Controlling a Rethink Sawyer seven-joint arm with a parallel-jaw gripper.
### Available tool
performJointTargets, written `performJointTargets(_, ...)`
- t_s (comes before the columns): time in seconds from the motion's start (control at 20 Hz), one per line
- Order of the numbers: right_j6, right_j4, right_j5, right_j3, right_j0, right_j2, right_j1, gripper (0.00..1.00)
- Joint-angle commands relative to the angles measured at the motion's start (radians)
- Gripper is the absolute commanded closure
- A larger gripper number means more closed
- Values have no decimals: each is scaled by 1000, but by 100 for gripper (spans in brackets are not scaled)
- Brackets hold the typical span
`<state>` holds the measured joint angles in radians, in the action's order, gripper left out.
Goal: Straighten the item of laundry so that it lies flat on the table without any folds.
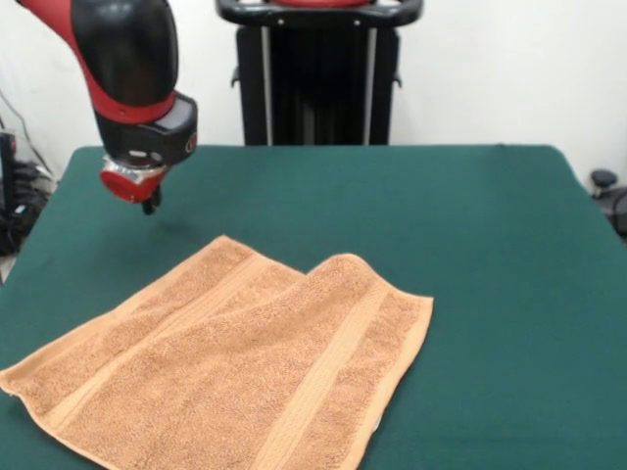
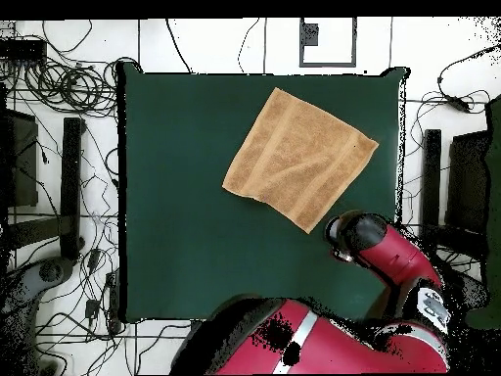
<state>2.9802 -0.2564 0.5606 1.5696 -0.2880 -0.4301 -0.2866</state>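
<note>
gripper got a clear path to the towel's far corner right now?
Probably yes. The gripper hangs above bare table just beyond the towel, with nothing between it and that corner.

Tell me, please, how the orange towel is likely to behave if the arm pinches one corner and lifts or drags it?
The towel is terry cloth and one part is already folded over, so it is probably floppy and would drape from a pinched corner. Its looped pile on the felt-like table suggests that it would bunch when pushed, not slide.
</note>
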Motion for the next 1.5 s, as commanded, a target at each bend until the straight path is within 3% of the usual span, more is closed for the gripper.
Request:
performJointTargets(0.05,65,-3,-18,5,90,125,24,100)
performJointTargets(0.3,129,-56,-45,13,115,118,-26,100)
performJointTargets(0.55,147,-84,-106,25,125,131,-16,100)
performJointTargets(1.25,62,-65,-302,59,-20,281,42,100)
performJointTargets(1.5,119,-100,-280,47,8,291,46,100)
